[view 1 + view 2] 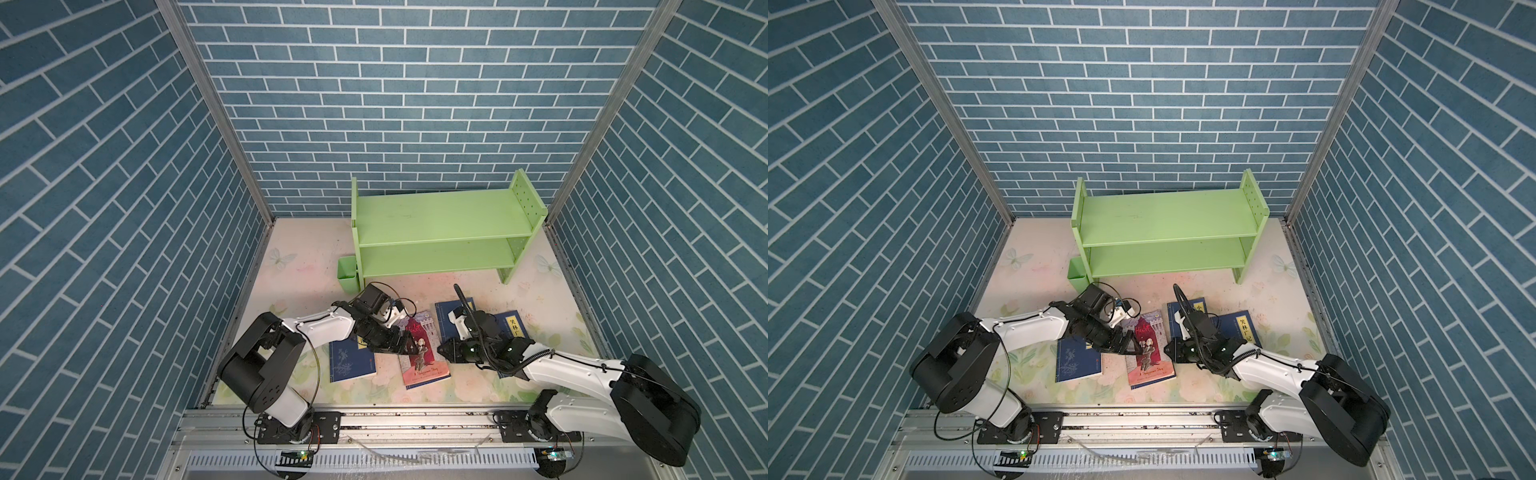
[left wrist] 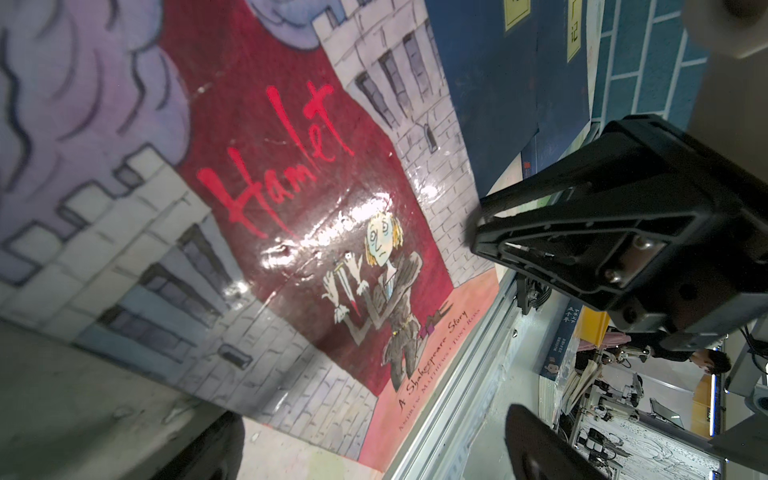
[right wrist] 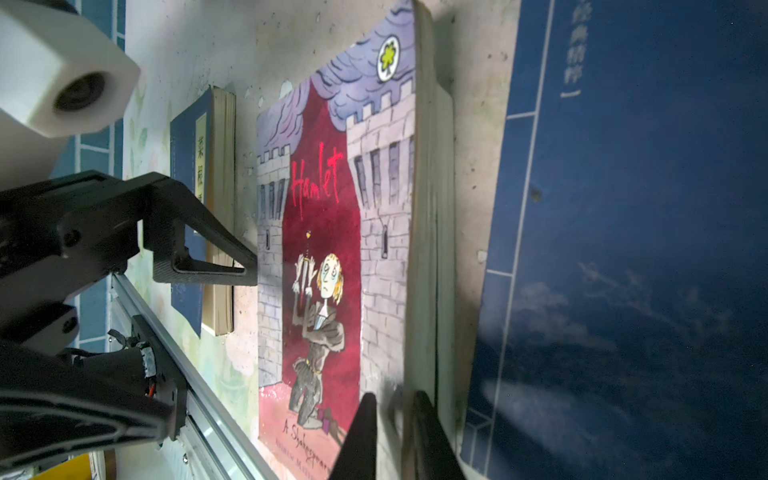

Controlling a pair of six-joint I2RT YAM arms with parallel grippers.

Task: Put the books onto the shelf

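Red-and-grey on the cover of the Hamlet book (image 1: 424, 365), face up on the table (image 1: 299, 266) between the left gripper (image 1: 405, 347) and the right gripper (image 1: 442, 350). Long axis across the line joining the two, title end away from both wrists and toward the shelf (image 1: 436, 232), one long edge facing each gripper. Seen only from above: that shelf, well beyond both grippers. Seen only from the right wrist: thick page block along the edge nearest the right gripper, with its narrow-set fingertips at that edge; also one left fingertip (image 3: 245, 276) touching the opposite long edge, that gripper spread wide and gripping nothing. Seen only from the left wrist: glare on the glossy cover. Under the right gripper's wrist, nearer blue book (image 1: 444, 318) and outer blue book (image 1: 513, 328); beside the left wrist, left blue book (image 1: 351, 363).
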